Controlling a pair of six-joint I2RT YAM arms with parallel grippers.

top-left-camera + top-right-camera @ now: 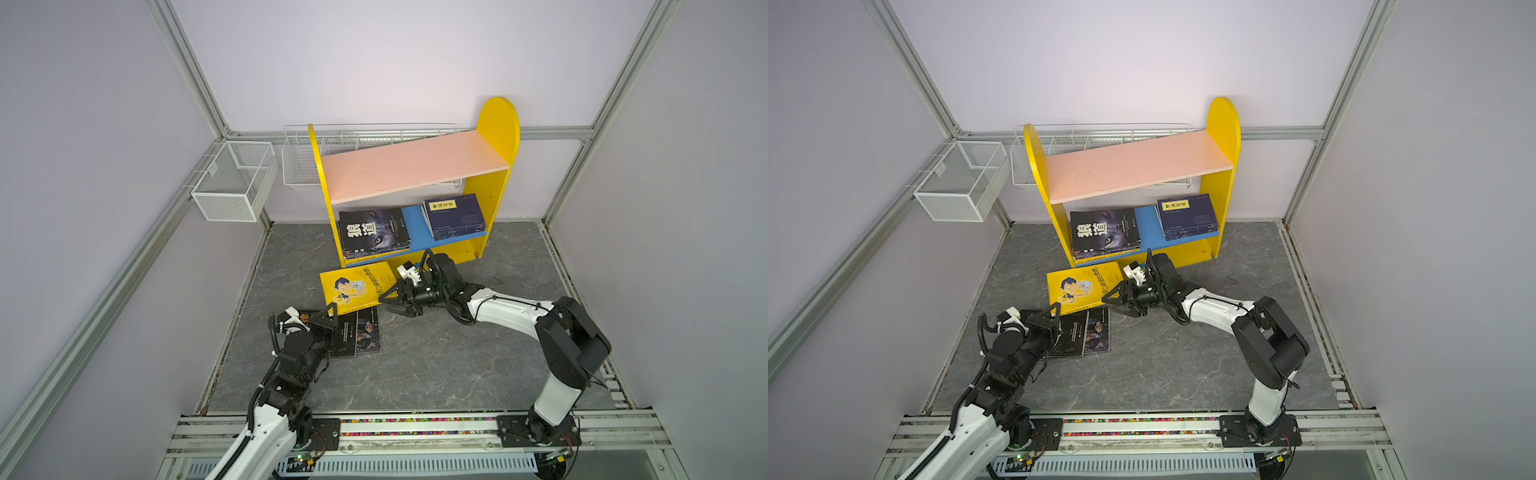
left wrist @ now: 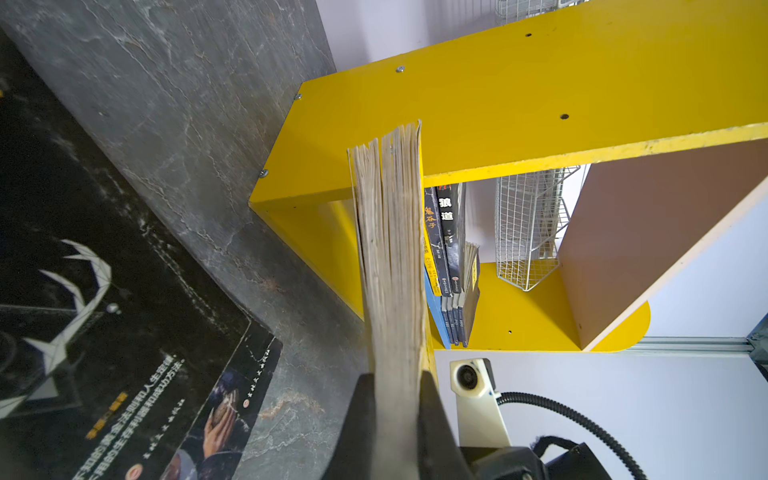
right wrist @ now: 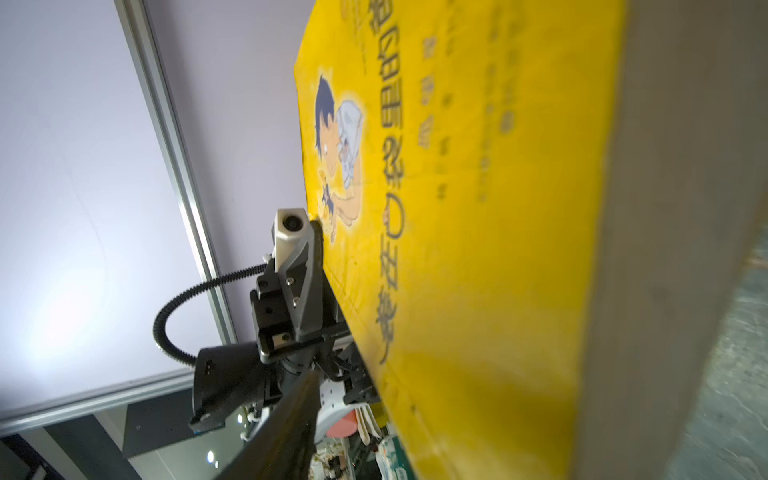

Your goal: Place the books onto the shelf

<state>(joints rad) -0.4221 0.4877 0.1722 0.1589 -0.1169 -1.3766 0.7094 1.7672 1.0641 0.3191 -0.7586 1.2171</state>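
The left gripper (image 2: 395,376) pinches the page edge of a yellow-covered book (image 2: 390,249), which points toward the shelf (image 2: 498,124). Stacked books (image 2: 446,249) with dark spines sit inside the shelf, and a wire basket (image 2: 528,224) shows behind it. A black book (image 2: 104,332) lies on the floor (image 2: 187,124), apart from the shelf.

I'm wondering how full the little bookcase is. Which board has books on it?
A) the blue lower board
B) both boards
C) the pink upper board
A: the black stack and the navy stack both lie on the blue lower board, while the pink upper board is bare.
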